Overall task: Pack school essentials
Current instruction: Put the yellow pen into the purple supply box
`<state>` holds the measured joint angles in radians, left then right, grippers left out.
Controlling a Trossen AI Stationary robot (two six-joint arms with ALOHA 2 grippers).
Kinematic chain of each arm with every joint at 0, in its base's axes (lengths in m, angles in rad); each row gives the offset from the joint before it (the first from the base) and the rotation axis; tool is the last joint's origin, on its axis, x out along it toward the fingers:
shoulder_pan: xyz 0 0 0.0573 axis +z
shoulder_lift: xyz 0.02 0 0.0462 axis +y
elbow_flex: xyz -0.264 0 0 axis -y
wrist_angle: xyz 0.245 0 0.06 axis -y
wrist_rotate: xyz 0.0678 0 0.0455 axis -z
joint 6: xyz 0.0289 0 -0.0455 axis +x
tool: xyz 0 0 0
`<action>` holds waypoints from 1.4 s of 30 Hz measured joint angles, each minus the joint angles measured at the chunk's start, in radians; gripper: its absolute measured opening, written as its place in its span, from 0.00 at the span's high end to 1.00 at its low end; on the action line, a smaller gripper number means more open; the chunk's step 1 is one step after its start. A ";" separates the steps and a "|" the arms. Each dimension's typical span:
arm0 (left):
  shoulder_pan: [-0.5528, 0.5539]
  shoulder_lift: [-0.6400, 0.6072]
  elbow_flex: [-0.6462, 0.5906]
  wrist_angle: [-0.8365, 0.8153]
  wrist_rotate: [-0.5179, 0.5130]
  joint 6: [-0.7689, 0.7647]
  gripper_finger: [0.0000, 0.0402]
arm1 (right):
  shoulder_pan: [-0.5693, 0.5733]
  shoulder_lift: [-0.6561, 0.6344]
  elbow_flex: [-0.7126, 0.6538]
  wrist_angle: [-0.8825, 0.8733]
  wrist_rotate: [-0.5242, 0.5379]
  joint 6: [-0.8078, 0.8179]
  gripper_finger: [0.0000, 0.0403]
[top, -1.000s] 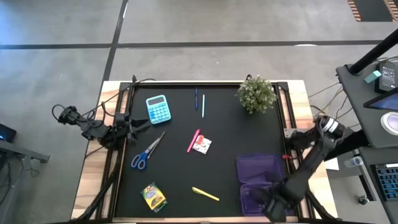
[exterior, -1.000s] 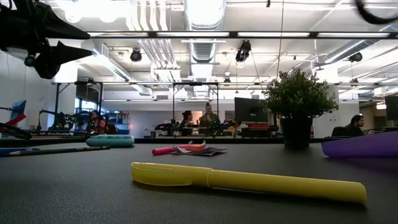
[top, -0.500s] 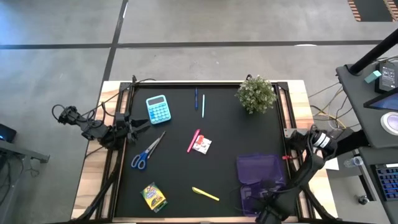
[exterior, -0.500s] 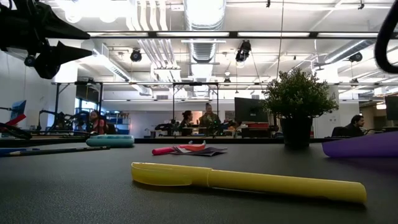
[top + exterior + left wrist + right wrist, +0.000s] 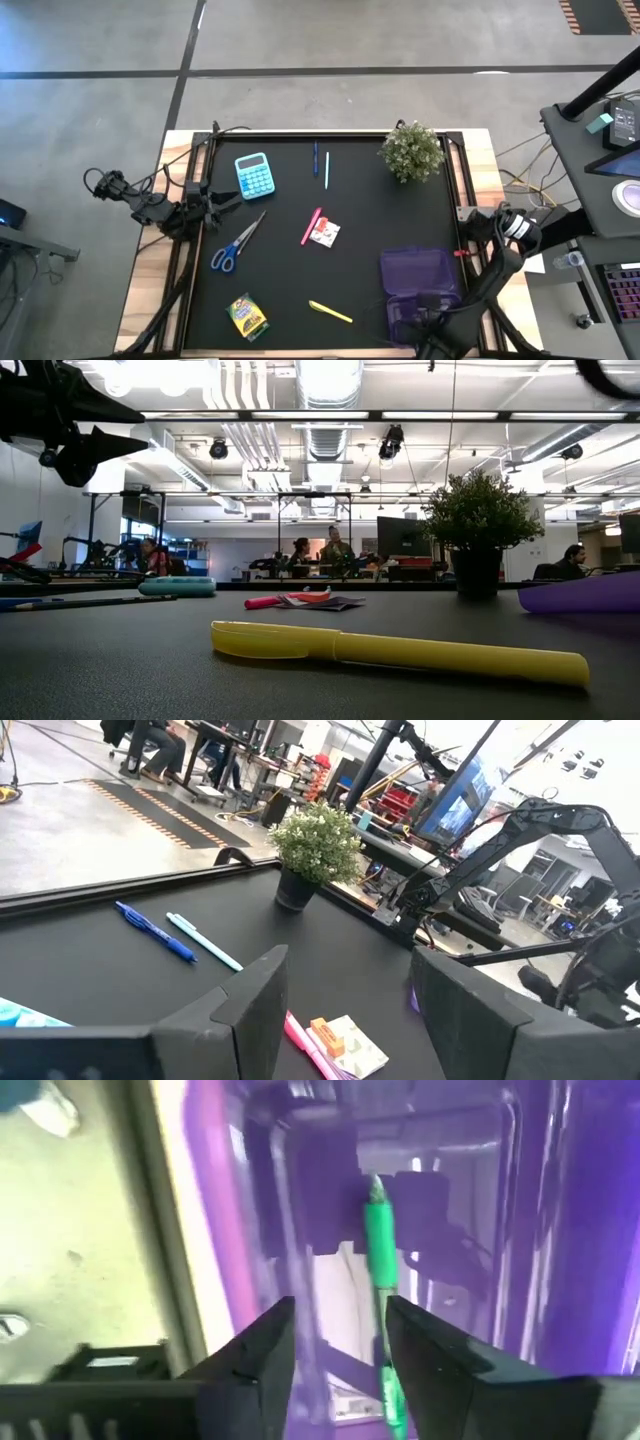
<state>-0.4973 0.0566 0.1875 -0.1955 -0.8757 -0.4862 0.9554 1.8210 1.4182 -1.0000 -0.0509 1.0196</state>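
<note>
My right gripper (image 5: 432,328) points down over the open translucent purple case (image 5: 420,283) at the near right. In its wrist view the gripper (image 5: 340,1315) is open, and a green pen (image 5: 378,1240) runs through the gap into the case (image 5: 560,1230). Spread over the black mat are blue scissors (image 5: 237,243), a crayon box (image 5: 247,316), a yellow marker (image 5: 330,312), a pink marker (image 5: 311,226), a white-and-red packet (image 5: 325,233) and two blue pens (image 5: 320,164). My left gripper (image 5: 350,990) waits open at the table's left edge. My right gripper comes from above with its fingers apart on either side of the green pen's near part (image 5: 386,1380). The pen runs along the gap, close to one finger (image 5: 425,1355); whether that finger touches it, I cannot tell.
A potted plant (image 5: 411,151) stands at the far right corner and a blue calculator (image 5: 253,175) lies at the far left. The yellow marker (image 5: 400,650) lies closest to the low camera. People sit in the room beyond the table.
My right gripper has moved a little toward the table's near edge above the purple case. The things on the mat lie as they did.
</note>
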 joint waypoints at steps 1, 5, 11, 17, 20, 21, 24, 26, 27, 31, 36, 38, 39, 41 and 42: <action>0.000 0.000 0.000 0.000 0.000 0.000 0.52 | 0.000 0.000 0.019 -0.008 0.002 0.013 0.62; 0.000 0.000 0.000 0.000 0.000 0.000 0.52 | 0.000 -0.001 0.096 -0.051 0.076 0.090 0.60; 0.000 0.000 0.000 0.000 0.000 0.000 0.52 | -0.004 -0.002 0.208 -0.088 0.318 0.237 0.60; 0.000 0.000 0.000 0.000 0.000 0.000 0.52 | -0.035 -0.002 0.281 -0.089 0.605 0.373 0.60; 0.000 0.000 0.000 0.000 0.000 0.000 0.52 | -0.066 -0.002 0.297 -0.087 0.784 0.430 0.60; 0.000 0.000 0.000 0.000 0.000 0.000 0.52 | -0.080 -0.002 0.299 -0.087 0.833 0.453 0.60; 0.000 0.000 0.000 0.003 0.000 0.000 0.52 | -0.138 -0.002 0.299 -0.087 0.889 0.555 0.60; 0.000 0.000 0.000 0.005 0.000 -0.001 0.52 | -0.186 -0.002 0.299 -0.085 0.866 0.607 0.59; 0.000 0.000 0.000 0.006 0.000 -0.004 0.52 | -0.209 -0.001 0.299 -0.079 0.843 0.613 0.59; 0.000 0.000 0.000 0.037 0.003 -0.006 0.52 | -0.297 0.013 0.299 -0.030 0.717 0.596 0.55; 0.000 0.000 0.000 0.098 0.028 -0.006 0.52 | -0.377 0.044 0.299 0.097 0.503 0.507 0.47; 0.000 0.002 0.000 0.119 0.028 -0.006 0.52 | -0.398 0.059 0.299 0.137 0.434 0.480 0.45; 0.000 0.002 0.000 0.127 0.028 -0.007 0.52 | -0.412 0.068 0.299 0.153 0.393 0.474 0.45; 0.000 0.001 0.000 0.154 0.033 -0.013 0.52 | -0.429 0.083 0.302 0.168 0.330 0.461 0.45; 0.000 0.001 0.000 0.170 0.044 -0.030 0.52 | -0.437 0.094 0.304 0.168 0.311 0.459 0.45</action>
<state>-0.4969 0.0572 0.1875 -0.0259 -0.8313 -0.5160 0.5186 1.9150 1.7224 -0.8315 0.2596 1.4785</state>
